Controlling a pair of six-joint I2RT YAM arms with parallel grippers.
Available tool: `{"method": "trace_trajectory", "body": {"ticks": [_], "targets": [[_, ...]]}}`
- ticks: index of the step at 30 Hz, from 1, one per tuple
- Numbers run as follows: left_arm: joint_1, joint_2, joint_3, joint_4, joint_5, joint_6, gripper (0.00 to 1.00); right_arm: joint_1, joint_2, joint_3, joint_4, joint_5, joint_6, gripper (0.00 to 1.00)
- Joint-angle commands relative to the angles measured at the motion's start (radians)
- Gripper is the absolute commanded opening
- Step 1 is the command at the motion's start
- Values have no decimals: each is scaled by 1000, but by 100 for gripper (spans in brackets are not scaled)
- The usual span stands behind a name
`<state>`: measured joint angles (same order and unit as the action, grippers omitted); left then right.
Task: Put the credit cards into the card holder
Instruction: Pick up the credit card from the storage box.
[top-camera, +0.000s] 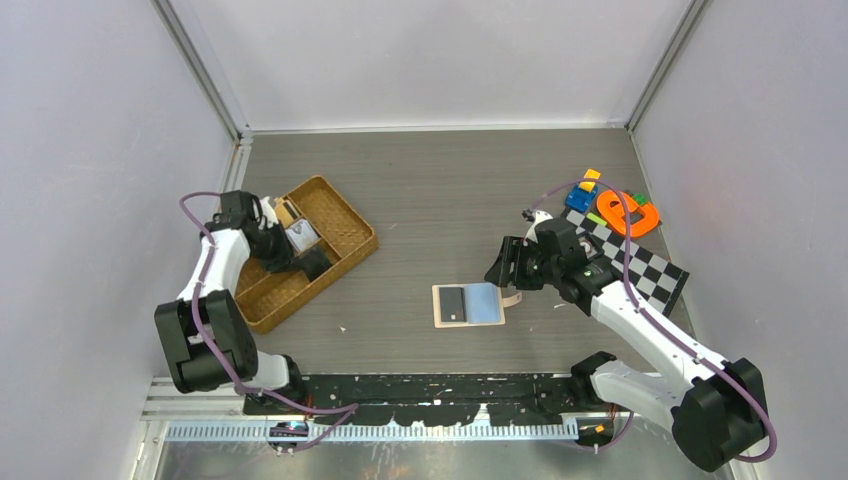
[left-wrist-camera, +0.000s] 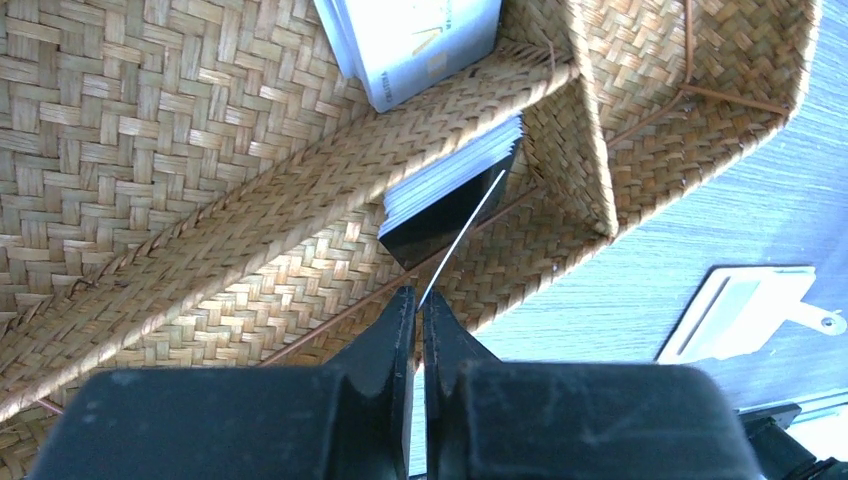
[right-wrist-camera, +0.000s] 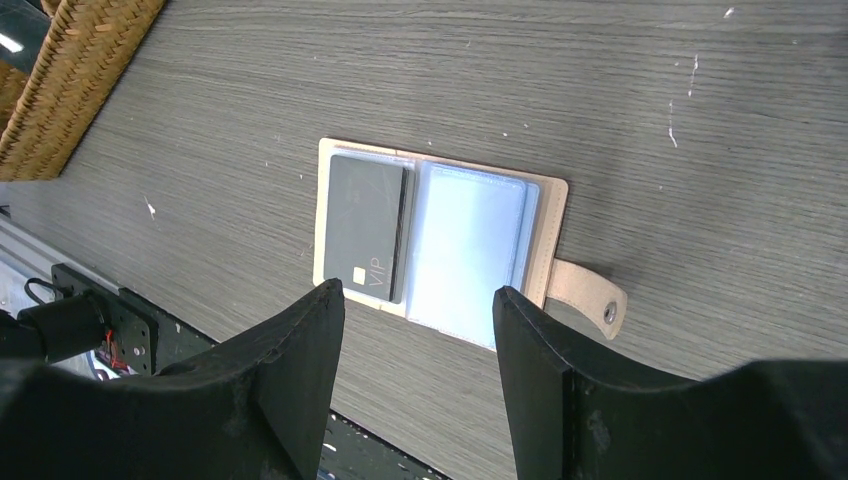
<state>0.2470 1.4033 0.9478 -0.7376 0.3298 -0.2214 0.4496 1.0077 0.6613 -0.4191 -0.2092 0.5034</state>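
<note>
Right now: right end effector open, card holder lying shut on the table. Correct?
Not shut. The card holder lies open on the table, a dark VIP card in one pocket and its snap tab out to the side; the right wrist view shows it. The right end effector is open, as you said.

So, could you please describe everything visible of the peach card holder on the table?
The peach-beige leather-like card holder lies open and flat on the grey wood-grain table. One half holds a dark grey VIP card; the other shows a bare pale clear pocket. Its snap-button tab sticks out unfastened. The open right end effector hovers beside it.
</note>
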Motion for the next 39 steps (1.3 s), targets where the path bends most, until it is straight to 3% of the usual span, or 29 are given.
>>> {"method": "trace_trajectory", "body": {"ticks": [1, 12, 20, 27, 33, 39], "targets": [[2, -67, -19, 1, 63, 32, 0, -4, -5, -2, 36, -9, -2, 61], [-34, -194, -37, 35, 142, 65, 0, -5, 12, 0, 45, -15, -2, 61], [-66, -317, -6, 38, 63, 77, 0, -7, 15, 33, 43, -25, 13, 61], [-177, -371, 47, -1, -28, 115, 0, -7, 24, 74, 25, -34, 22, 61], [-290, -379, 86, 39, 211, 56, 0, -7, 46, 117, 58, -211, 30, 62], [-446, -313, -2, 315, 568, -189, 0, 4, 60, 123, 230, -519, 119, 67]]}}
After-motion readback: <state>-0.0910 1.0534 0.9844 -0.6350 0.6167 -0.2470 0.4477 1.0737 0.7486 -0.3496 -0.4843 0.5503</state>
